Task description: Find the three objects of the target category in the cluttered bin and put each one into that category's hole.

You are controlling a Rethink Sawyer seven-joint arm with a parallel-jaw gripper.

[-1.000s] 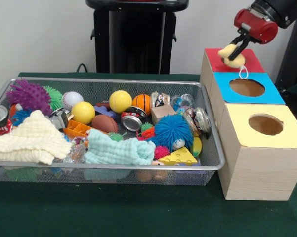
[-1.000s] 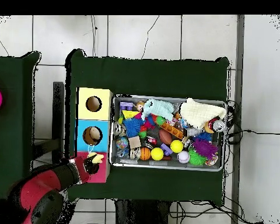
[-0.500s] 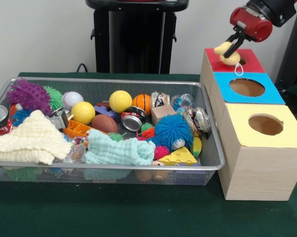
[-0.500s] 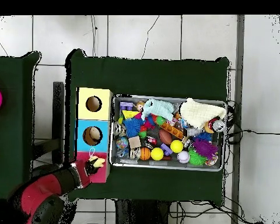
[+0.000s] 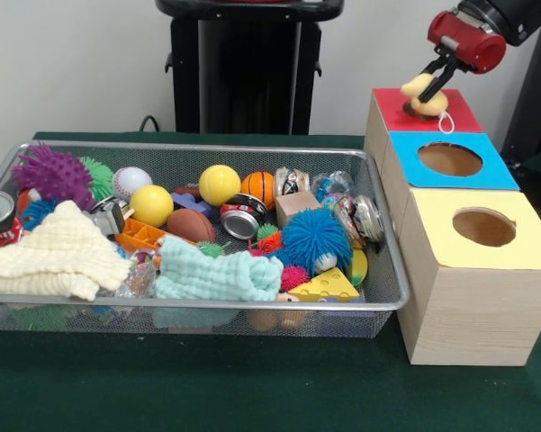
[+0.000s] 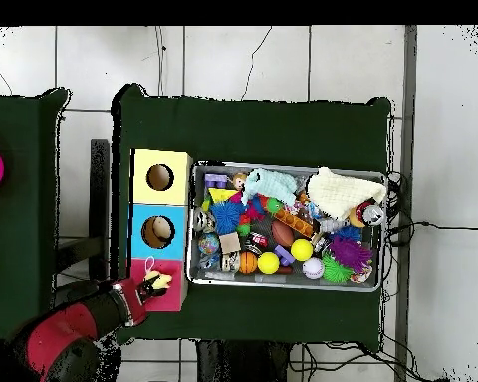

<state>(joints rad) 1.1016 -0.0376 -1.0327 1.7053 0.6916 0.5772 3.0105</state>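
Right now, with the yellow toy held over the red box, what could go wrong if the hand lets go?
1. The hand grips the yellow toy low over the red box, whose hole is hidden behind the toy, so alignment cannot be confirmed; the toy may land on the lid.
2. The toy's white loop hangs toward the blue box and might catch on an edge.

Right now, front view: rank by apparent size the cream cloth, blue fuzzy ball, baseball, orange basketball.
1. Cream cloth, clearly largest.
2. Blue fuzzy ball.
3. Baseball and orange basketball look about alike, and the basketball is partly hidden; not ranking them.
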